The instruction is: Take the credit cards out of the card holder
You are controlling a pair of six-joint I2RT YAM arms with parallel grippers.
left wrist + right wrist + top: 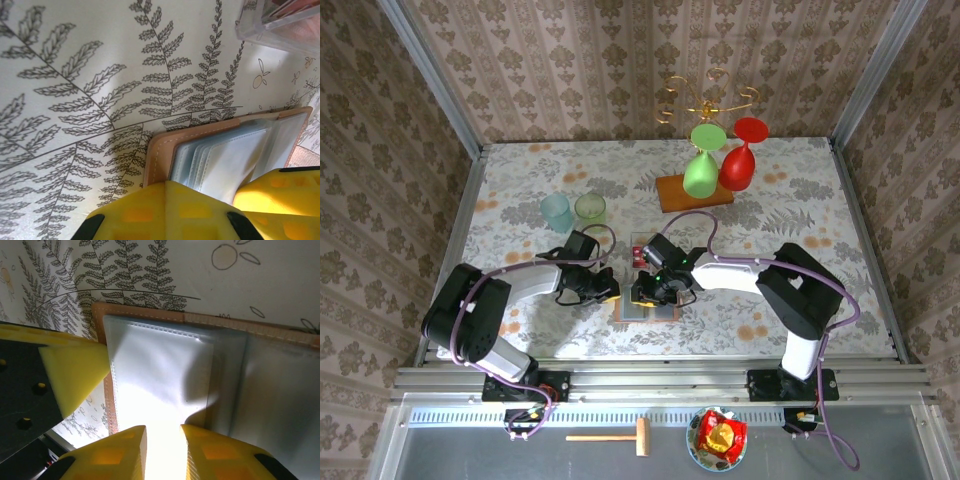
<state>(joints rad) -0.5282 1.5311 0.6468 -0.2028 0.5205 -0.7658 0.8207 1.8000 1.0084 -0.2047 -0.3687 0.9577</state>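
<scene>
While both arms reach in from the near edge, the left jaws (604, 291) are shut and rest against the left edge of the small brown leather card holder (150, 315). It lies open flat on the fern-printed worktop (520, 190), long side running left to right. The right jaws (162, 440) hang narrowly parted directly over its pale clear sleeves, best placed to pull. Just beyond sits a small clear box (642, 249) with red contents, possibly the credit cards.
</scene>
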